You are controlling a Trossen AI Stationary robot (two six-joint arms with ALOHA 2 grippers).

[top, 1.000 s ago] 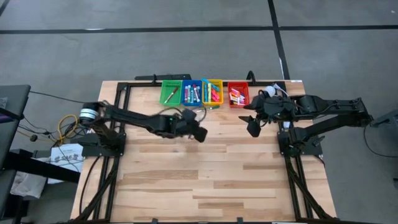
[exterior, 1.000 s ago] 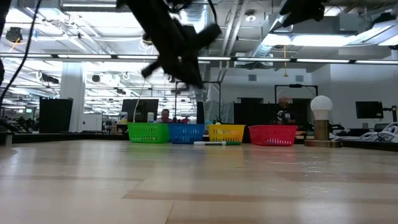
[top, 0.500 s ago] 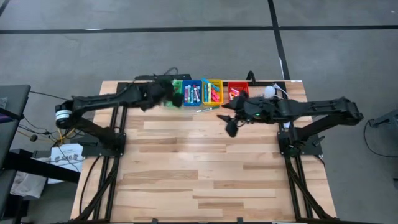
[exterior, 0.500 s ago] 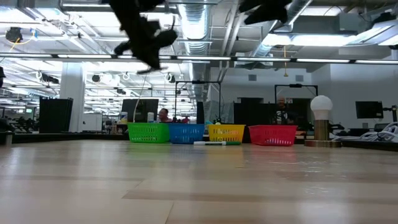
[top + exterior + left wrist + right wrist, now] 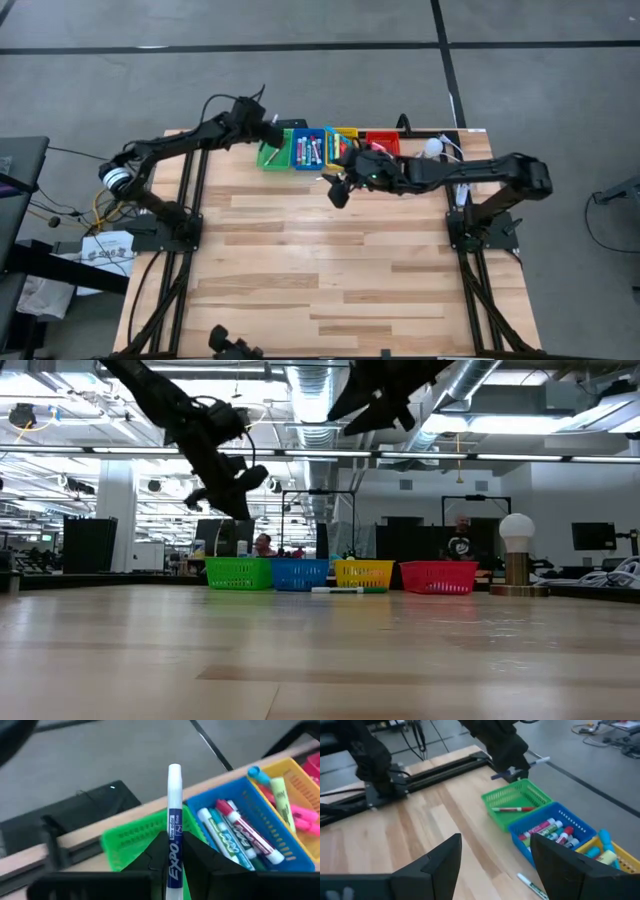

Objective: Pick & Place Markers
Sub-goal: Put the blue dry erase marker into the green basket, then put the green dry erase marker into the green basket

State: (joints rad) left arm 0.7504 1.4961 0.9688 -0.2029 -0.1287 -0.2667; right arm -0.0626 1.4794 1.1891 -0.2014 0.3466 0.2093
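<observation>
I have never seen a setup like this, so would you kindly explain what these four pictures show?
They show one moment from four cameras: one overhead, one at table height, one on each arm's wrist. Two dark robot arms work at a wooden table. Along its far edge stand four small bins: green, blue, yellow and red, holding markers. The left gripper is shut on a white Expo marker, held above the green bin. The right gripper is open and empty, above the table near the bins, where a loose marker lies.
</observation>
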